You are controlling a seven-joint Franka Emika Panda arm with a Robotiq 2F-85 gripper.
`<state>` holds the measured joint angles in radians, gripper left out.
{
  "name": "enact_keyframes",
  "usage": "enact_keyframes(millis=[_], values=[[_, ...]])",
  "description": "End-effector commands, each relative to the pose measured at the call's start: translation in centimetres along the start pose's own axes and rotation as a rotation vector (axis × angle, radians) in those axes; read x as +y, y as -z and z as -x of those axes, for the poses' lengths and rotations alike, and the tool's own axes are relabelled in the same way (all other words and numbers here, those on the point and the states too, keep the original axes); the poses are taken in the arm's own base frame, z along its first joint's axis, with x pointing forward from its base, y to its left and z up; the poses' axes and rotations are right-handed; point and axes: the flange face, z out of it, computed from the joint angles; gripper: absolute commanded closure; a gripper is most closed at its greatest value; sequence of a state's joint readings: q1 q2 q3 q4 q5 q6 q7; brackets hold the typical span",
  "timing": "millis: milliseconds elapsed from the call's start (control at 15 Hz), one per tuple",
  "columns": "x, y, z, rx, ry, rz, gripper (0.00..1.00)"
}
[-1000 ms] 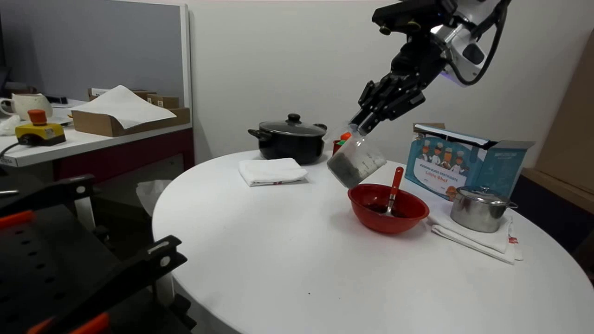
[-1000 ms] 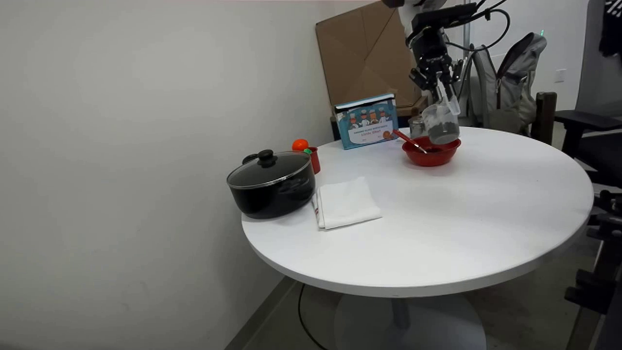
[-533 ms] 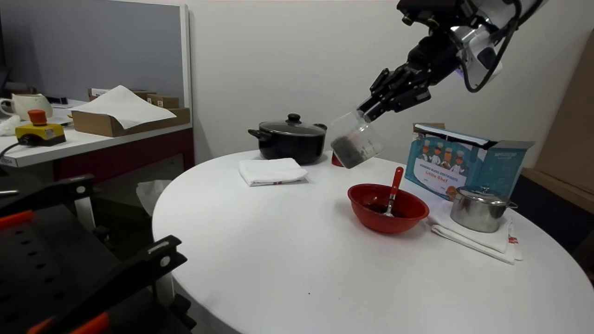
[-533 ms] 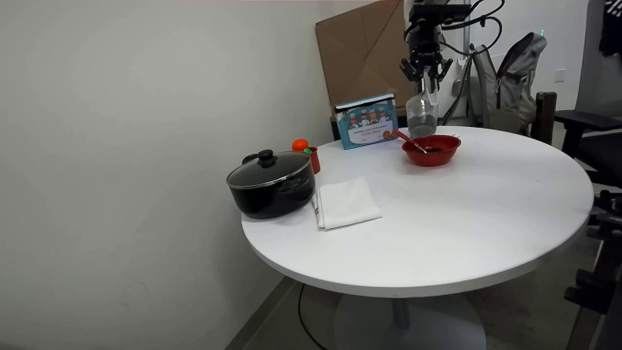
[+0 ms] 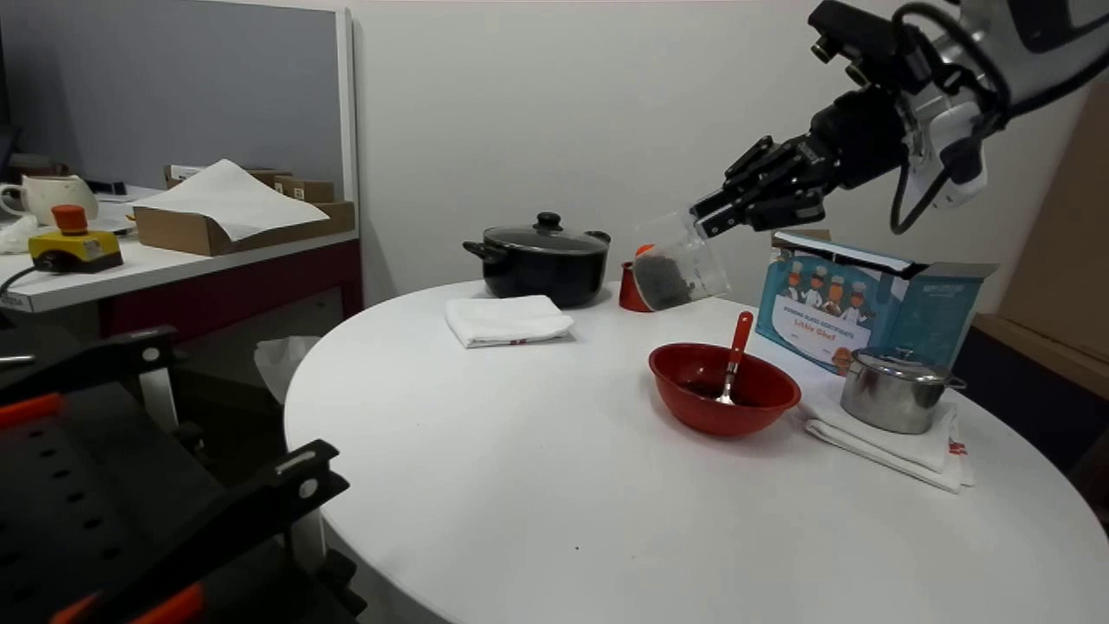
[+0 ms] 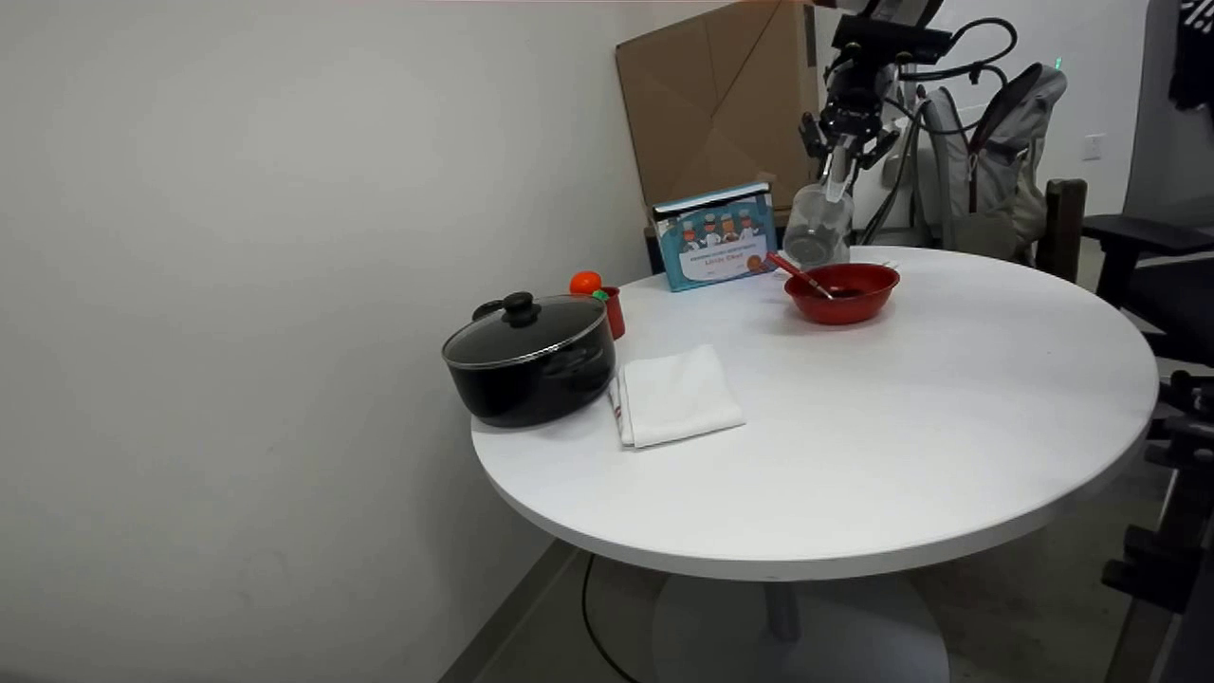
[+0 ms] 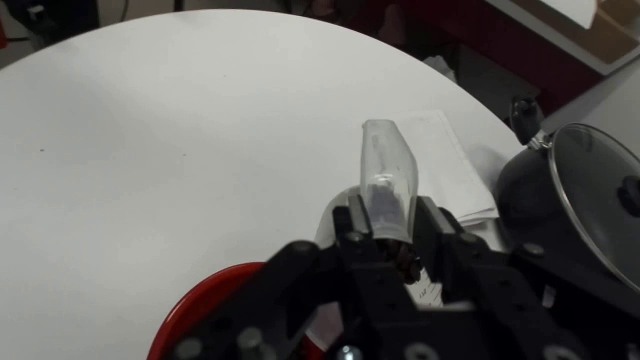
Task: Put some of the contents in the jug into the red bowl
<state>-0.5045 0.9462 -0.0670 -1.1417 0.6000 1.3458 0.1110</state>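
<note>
My gripper [image 5: 703, 221] is shut on the handle of the clear jug [image 5: 697, 260] and holds it in the air, slightly tilted. The jug's handle [image 7: 387, 165] stands between the fingers [image 7: 389, 220] in the wrist view. The dark contents [image 5: 661, 282] lie at the jug's bottom; dark pieces [image 7: 406, 262] also show between the fingers. The red bowl [image 5: 719, 420] stands on the table below the jug's level, with a red-handled utensil [image 5: 739, 338] and dark material inside. In an exterior view the jug [image 6: 816, 223] is above the bowl's [image 6: 842, 308] left rim, apart from it.
A black lidded pot [image 5: 546, 264], a small red cup [image 5: 632, 290] and a folded white towel [image 5: 509, 321] are on the table. A teal box [image 5: 845, 299] and a metal pot [image 5: 898, 394] on another towel stand beside the bowl.
The jug has risen away from the bowl and turned closer to upright. The arm has moved up and right in an exterior view and become more level. The gripper keeps its hold.
</note>
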Motion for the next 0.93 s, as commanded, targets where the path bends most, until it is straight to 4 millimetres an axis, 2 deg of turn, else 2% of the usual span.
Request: enact_keyframes(millis=[0, 200, 333, 600, 867], values=[[0.4, -0.6, -1.0, -0.025, 0.051, -0.190, 0.93], [1.2, -1.6, -1.7, -0.035, 0.075, -0.337, 0.93], [2.5, -2.4, -2.0, -0.044, 0.080, -0.400, 0.93], [6.1, -4.7, -2.1, -0.067, 0.077, -0.472, 0.93], [10.3, -6.1, -1.5, -0.055, 0.080, -0.565, 0.93]])
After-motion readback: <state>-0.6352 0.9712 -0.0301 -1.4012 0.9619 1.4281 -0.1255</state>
